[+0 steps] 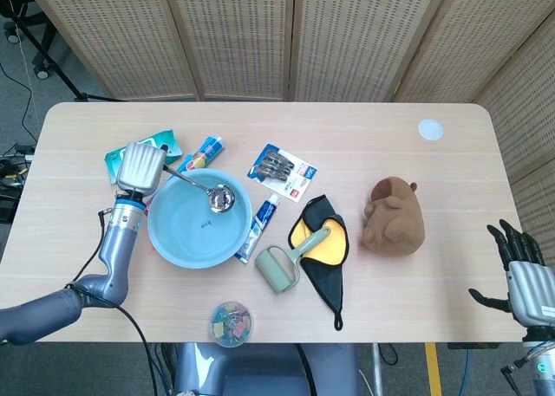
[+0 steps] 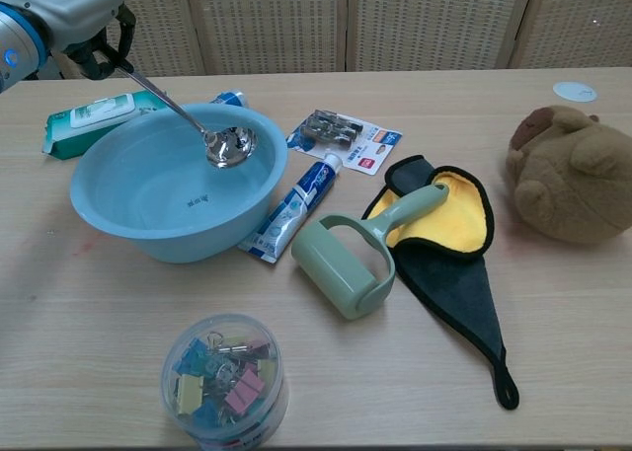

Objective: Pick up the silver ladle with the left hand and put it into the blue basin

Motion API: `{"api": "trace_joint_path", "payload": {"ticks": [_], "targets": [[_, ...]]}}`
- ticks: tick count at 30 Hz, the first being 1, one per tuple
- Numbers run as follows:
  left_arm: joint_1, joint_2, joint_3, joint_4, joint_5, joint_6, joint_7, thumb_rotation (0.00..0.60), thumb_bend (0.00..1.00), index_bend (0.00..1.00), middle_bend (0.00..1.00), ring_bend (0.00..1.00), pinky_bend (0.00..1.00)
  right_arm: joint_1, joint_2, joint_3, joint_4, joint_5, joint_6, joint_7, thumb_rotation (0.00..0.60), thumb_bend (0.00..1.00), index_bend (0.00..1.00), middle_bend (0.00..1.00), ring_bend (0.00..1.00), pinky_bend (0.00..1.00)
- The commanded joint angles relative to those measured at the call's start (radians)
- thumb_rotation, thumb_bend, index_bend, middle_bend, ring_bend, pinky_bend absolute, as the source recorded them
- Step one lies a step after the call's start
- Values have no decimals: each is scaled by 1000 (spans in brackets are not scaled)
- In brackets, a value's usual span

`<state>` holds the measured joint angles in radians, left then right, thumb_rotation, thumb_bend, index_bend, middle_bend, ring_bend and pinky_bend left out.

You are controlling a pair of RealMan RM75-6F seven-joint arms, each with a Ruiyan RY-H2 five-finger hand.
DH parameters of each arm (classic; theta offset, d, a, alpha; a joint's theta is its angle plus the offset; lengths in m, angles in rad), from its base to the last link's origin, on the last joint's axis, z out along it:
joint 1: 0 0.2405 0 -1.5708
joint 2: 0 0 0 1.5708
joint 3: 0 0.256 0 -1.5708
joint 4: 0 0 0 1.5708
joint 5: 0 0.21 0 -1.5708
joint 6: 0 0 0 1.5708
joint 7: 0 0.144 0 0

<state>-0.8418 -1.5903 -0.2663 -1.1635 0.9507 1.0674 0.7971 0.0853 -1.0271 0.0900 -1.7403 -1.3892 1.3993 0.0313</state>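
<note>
My left hand (image 1: pixel 141 168) (image 2: pixel 69 12) grips the handle end of the silver ladle (image 1: pixel 199 186) (image 2: pixel 194 121) above the left rim of the blue basin (image 1: pixel 178 231) (image 2: pixel 148 209). The ladle slopes down to the right, and its bowl (image 1: pixel 220 198) (image 2: pixel 229 145) hangs over the inside of the basin, toward its right side, clear of the bottom. My right hand (image 1: pixel 520 275) is at the lower right edge of the head view, off the table, fingers spread and empty.
A wet-wipes pack (image 2: pixel 94 120) and toothpaste tube (image 1: pixel 201 154) lie behind the basin. Another tube (image 2: pixel 296 206), a clip card (image 2: pixel 346 136), a green lint roller (image 2: pixel 351 263), a yellow-black cloth (image 2: pixel 459 234), a plush toy (image 2: pixel 573 180) and a jar of clips (image 2: pixel 222 377) lie to the right and front.
</note>
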Motion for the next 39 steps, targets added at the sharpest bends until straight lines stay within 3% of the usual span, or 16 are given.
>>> {"api": "trace_joint_path", "payload": {"ticks": [1,29,35,39], "targets": [[-14,-22,7,26,8,3,11,600,605,855,918,799,744,1,0,1,0,2,-1,2,600,0,0,0,0,0],[-24,-102,121,145,212,74,69,600,600,859,921,799,744,-1,15,5,-6,2,3,32,600,0,0,0,0,0],[-16,-105,120,126,215,61,70,600,596,860,922,799,744,-2,16,5,-6,1,6,32,600,0,0,0,0,0],[0,-90,74,40,136,27,40,600,596,866,921,799,744,-2,16,6,-5,2,6,32,600,0,0,0,0,0]]}}
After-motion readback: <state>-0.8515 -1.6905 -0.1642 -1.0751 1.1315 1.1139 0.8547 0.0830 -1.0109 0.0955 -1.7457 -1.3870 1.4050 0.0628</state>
